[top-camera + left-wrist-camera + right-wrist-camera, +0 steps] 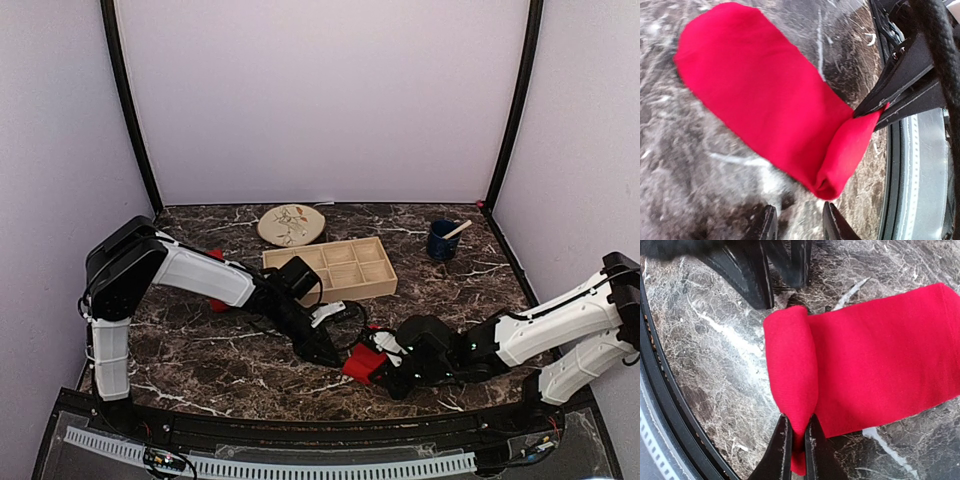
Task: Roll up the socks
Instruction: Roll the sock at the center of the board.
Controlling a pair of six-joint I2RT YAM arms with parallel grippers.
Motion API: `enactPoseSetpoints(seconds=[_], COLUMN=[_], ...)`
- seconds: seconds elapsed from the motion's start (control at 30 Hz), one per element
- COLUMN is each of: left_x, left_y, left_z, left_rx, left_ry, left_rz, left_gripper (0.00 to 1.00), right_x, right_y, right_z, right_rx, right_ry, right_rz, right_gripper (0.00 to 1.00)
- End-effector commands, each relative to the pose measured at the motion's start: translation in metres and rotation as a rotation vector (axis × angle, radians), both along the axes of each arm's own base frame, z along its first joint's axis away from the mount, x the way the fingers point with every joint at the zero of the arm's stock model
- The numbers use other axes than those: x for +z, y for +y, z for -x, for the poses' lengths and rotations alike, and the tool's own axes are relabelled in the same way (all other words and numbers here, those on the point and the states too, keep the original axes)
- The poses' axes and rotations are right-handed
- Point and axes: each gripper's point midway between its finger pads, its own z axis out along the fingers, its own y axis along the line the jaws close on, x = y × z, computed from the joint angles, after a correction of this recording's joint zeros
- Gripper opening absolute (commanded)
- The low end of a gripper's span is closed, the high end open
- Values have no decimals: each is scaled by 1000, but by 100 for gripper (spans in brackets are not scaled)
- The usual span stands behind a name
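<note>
- Black right gripper (797, 430) is clamped tight on the folded end of a red sock (875, 355), at the bottom of its own view.
- The rest of that sock lies flat on the dark marble table (200, 350), low in the middle of the top view.
- The left gripper (799, 212) sits just beside the fold, its fingers (832, 225) apart, holding nothing.
- The other red sock (217, 256) peeks out from behind the left arm (200, 275), left of the wooden tray (335, 268).

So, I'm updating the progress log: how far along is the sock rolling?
Done: one end of the front sock is folded over once. In hand: the right gripper pinches that fold; the left gripper stands open beside it. Left: most of its length lies flat, and a second sock, partly hidden, awaits.
</note>
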Motion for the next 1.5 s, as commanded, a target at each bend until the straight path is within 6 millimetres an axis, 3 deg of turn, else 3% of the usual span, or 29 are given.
enactPoseSetpoints(seconds=[0.0,0.5,0.67,1.07,1.47], left_x=[3,44,53,46,37], left_y=[12,13,9,-4,-8], left_z=[-9,-10,-1,9,27], left_rx=[65,94,47,-68,-174], left_ry=[-49,-184,-289,-501,-521], left_rz=[-20,155,185,109,108], left_gripper=[34,34,35,34,34], right_x=[3,1,-4,-1,-10], right_y=[2,8,10,13,16], right_z=[0,1,4,5,14], right_rx=[-8,38,51,51,79], right_ry=[62,339,439,576,662], right_rz=[-62,-195,-227,-295,-284], right_gripper=[0,0,0,0,0])
